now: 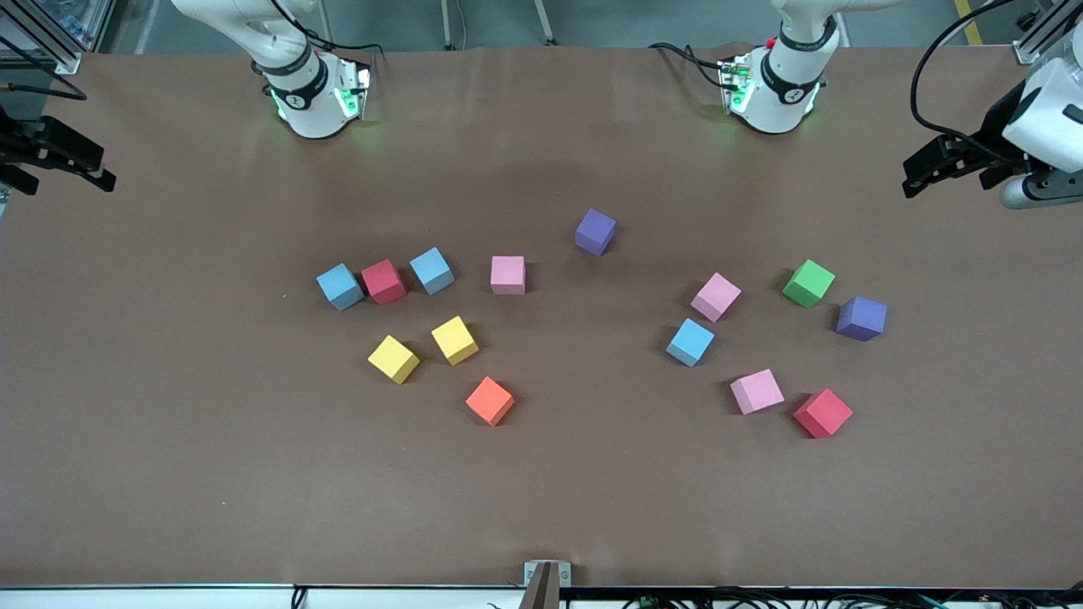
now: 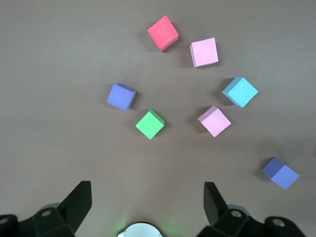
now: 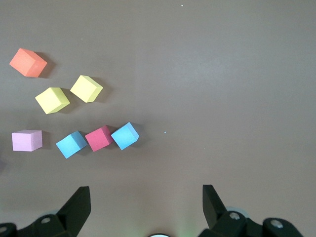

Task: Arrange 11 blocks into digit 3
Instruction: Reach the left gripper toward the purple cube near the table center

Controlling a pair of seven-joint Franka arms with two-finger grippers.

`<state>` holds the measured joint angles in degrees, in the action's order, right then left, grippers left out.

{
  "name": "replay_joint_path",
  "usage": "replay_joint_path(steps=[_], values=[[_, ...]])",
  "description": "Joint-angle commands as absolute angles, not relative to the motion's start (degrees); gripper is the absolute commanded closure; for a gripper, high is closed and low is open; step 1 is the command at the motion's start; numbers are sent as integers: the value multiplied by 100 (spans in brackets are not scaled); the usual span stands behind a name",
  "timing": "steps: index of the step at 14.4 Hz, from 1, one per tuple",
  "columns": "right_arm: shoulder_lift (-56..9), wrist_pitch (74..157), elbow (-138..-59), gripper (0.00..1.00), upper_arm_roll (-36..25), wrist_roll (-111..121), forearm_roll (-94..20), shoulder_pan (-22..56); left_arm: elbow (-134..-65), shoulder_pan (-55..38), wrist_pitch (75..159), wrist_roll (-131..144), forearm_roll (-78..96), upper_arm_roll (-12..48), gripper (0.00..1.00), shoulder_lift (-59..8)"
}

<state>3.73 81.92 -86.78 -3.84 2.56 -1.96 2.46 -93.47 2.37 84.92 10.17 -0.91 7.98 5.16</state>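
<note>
Scattering across the brown bench (image 1: 541, 491), the blocks lie loose in two groups, with no figure formed. Taking the purple cube (image 1: 596, 231) near the middle as landmark: toward the right arm's end and nearer the front camera sit a pink cube (image 1: 508, 275), then a row of blue cube (image 1: 432, 271), red cube (image 1: 383, 282) and second blue cube (image 1: 340, 287), the red one touching or nearly touching its neighbours. Nearer the camera than that row lie two yellow cubes (image 1: 455, 340) just apart, and an orange cube (image 1: 490, 401) nearer still.

Toward the left arm's end from the landmark lie another pink cube (image 1: 716, 297), a third blue cube (image 1: 690, 342), a green cube (image 1: 808, 282), a second purple cube (image 1: 861, 319), a third pink cube (image 1: 756, 392) and a second red cube (image 1: 822, 413).

Both arms wait. The left pincer (image 1: 948, 169) hangs wide and empty over its bench end; the right pincer (image 1: 63, 165) hangs wide and empty over its own end.
</note>
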Motion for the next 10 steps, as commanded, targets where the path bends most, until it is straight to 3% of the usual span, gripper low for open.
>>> replay_joint_path(steps=[1,7,10], values=[[369,8183,-8666,0,-404,211,-19,308,-9237,229,8446,1046,-88,870,0,457],[369,8262,-8736,0,-404,167,123,299,-8798,237,8446,976,-88,870,0,53],[378,8262,-8745,0,-404,158,79,299,-8955,141,8446,1081,-53,1010,0,-88]])
